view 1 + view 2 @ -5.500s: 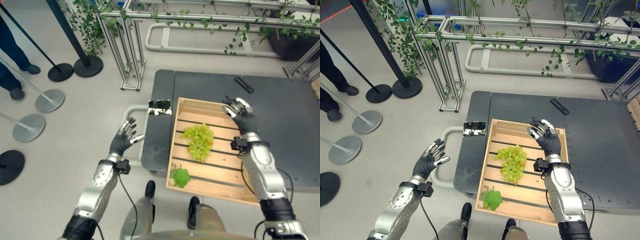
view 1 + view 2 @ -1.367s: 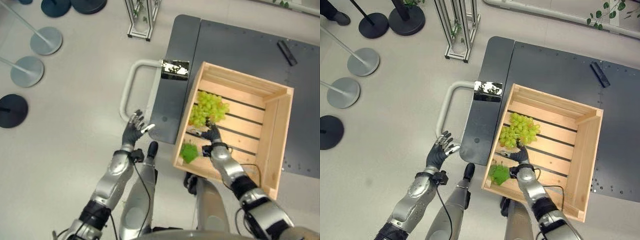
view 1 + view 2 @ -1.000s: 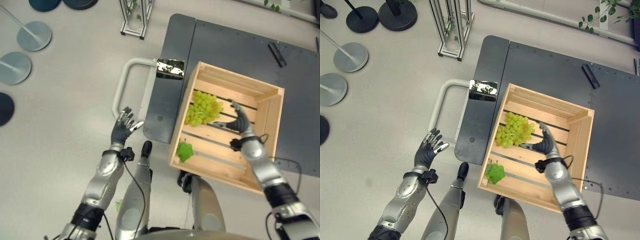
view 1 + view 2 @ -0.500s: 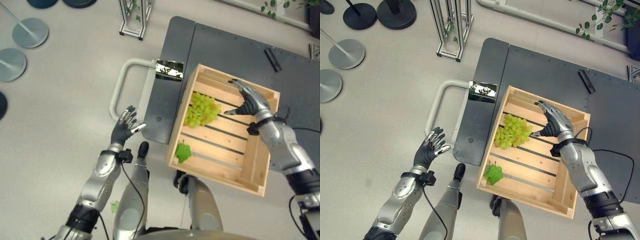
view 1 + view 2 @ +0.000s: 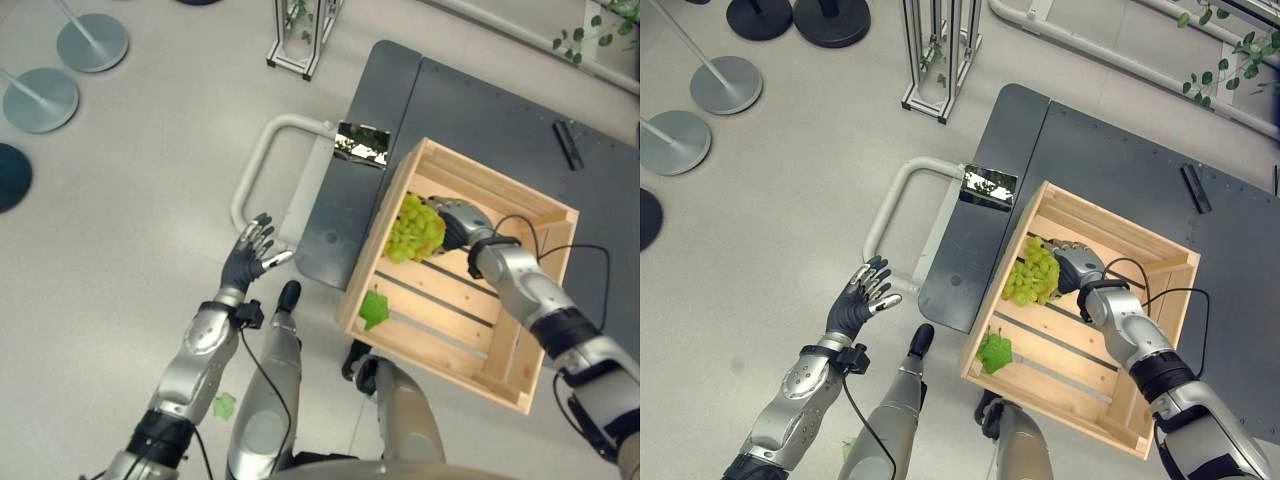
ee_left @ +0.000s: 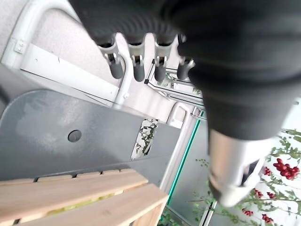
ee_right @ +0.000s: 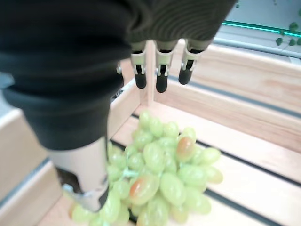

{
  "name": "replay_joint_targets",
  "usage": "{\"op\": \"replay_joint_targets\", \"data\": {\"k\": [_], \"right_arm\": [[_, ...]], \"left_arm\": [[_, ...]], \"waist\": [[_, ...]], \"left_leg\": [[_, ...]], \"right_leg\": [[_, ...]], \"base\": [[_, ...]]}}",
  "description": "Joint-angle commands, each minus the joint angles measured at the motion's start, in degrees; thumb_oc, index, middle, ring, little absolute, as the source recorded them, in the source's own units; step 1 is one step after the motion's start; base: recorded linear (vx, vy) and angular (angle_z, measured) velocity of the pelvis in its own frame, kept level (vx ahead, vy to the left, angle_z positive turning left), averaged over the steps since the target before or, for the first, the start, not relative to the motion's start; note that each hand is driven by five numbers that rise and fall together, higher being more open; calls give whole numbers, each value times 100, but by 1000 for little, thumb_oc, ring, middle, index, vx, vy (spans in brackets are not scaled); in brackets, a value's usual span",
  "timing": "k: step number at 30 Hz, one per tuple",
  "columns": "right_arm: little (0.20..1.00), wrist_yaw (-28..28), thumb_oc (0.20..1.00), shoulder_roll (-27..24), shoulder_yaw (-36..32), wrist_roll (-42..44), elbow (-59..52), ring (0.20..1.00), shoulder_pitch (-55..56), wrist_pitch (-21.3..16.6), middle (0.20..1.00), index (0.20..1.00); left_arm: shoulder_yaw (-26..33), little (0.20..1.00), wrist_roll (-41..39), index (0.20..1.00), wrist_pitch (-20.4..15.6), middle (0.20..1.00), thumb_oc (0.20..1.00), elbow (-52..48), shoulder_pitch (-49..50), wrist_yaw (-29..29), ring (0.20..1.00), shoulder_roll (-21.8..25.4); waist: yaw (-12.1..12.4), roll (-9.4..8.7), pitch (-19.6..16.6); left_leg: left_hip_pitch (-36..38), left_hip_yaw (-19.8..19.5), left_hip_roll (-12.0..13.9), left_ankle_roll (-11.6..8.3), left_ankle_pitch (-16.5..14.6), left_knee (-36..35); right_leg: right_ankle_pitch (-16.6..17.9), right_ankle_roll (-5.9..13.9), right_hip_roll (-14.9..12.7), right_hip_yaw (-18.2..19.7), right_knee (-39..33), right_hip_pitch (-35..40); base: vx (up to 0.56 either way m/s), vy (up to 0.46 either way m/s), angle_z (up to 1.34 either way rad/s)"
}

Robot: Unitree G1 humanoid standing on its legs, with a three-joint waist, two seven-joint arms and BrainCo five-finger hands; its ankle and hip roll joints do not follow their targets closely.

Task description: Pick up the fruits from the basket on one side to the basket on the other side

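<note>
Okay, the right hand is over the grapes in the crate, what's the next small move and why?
Probably lower the right hand a little and curl its fingers around the grape bunch. In the right wrist view the fingers are straight with the bunch lying on the crate slats past them, not yet gripped. The left hand is open off to the side.

Two silver-grey arms are seen, each sheathed in smooth metallic shells. The left hand (image 5: 247, 262) and right hand (image 5: 1074, 264) are covered by dark ribbed material, with silver fingers ended by dark tips.
</note>
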Motion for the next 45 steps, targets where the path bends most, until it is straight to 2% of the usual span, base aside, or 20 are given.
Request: {"op": "replay_joint_targets", "data": {"k": [1,8,15,31,45], "right_arm": [[1000,-124,1000,78,221,-268,427,1000,-277,135,1000,1000],[1000,-324,1000,622,330,-305,1116,1000,-266,277,1000,1000],[1000,-454,1000,849,316,-215,1241,1000,-197,306,1000,1000],[1000,-665,1000,1090,430,-219,1875,1000,-364,454,1000,1000],[1000,-488,1000,1042,920,-1163,2923,1000,-865,753,1000,1000]], "left_arm": [[77,1000,31,1000,-212,1000,1000,-764,174,-63,1000,4],[98,1000,31,1000,-257,1000,1000,-764,207,4,1000,-53],[84,1000,62,1000,-306,1000,1000,-788,208,62,1000,-102],[-22,1000,2,1000,-342,1000,1000,-826,277,105,1000,-77],[-128,1000,30,1000,-314,1000,1000,-931,286,92,1000,22]], "waist": [[89,-41,-114],[167,-4,-114],[164,57,-114],[191,176,-114],[259,250,-114]], "left_leg": [[154,174,81,141,-278,-405],[104,103,81,115,-295,-369],[41,54,103,96,-266,-362],[-85,18,107,82,-235,-321],[-259,-76,90,62,-213,-278]], "right_leg": [[-27,54,-275,143,160,-243],[-122,20,-273,79,251,-264],[-156,3,-265,47,323,-336],[-172,-8,-263,3,381,-432],[-174,-3,-290,-92,470,-572]], "base": [[12,-29,10],[0,-4,1],[0,0,0],[-2,-3,2],[2,-1,0]]}}
